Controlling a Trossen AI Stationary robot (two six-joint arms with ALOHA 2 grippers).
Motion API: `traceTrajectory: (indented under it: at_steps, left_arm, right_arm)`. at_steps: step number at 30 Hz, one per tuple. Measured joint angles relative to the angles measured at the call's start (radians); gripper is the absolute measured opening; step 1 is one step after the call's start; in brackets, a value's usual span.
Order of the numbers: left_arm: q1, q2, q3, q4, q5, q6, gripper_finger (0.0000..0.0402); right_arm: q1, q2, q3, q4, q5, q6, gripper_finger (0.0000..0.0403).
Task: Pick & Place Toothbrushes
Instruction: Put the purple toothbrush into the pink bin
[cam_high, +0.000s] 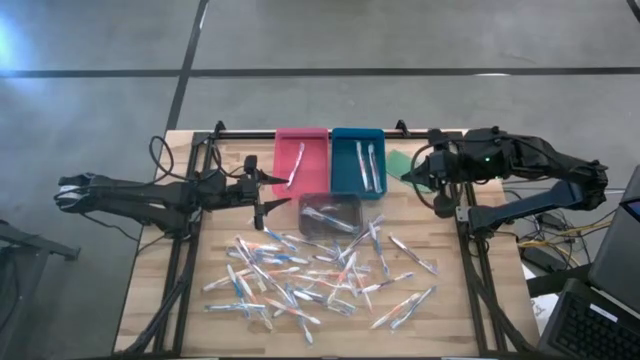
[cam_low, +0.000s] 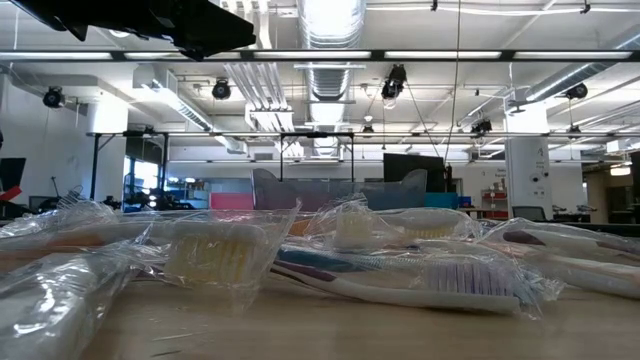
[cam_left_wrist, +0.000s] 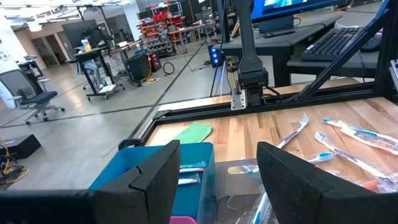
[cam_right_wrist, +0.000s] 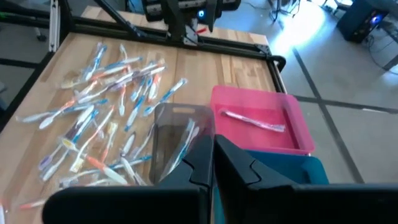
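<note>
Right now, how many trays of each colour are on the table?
Pink tray: 1
Blue tray: 1
Clear grey tray: 1
Total: 3

Three trays are standing in the high view: one pink tray (cam_high: 301, 158), one blue tray (cam_high: 358, 160) and one clear grey tray (cam_high: 330, 213). One toothbrush (cam_high: 295, 165) is lying in the pink tray, and two toothbrushes (cam_high: 367, 165) are lying in the blue one. The clear grey tray is holding a few, but the exact number cannot be told. Dozens of loose toothbrushes (cam_high: 310, 280) are lying on the bench (cam_high: 160, 300), too many and too overlapped for counting. One flat green piece (cam_high: 402, 165) is lying beside the blue tray. Two arms are showing.
</note>
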Motion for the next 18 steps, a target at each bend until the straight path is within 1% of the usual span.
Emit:
traceTrajectory:
  at_steps: [4,12,18]
  left_arm:
    - [0.0,0.0,0.0,0.0,0.0,0.0,0.0218]
    - [0.0,0.0,0.0,0.0,0.0,0.0,0.0218]
    - [0.0,0.0,0.0,0.0,0.0,0.0,0.0218]
  right_arm:
    - [0.0,0.0,-0.028,-0.001,0.012,0.012,0.0009]
    - [0.0,-0.002,-0.082,-0.088,0.109,0.173,0.0008]
    - [0.001,-0.002,-0.123,-0.12,0.132,0.245,0.0008]
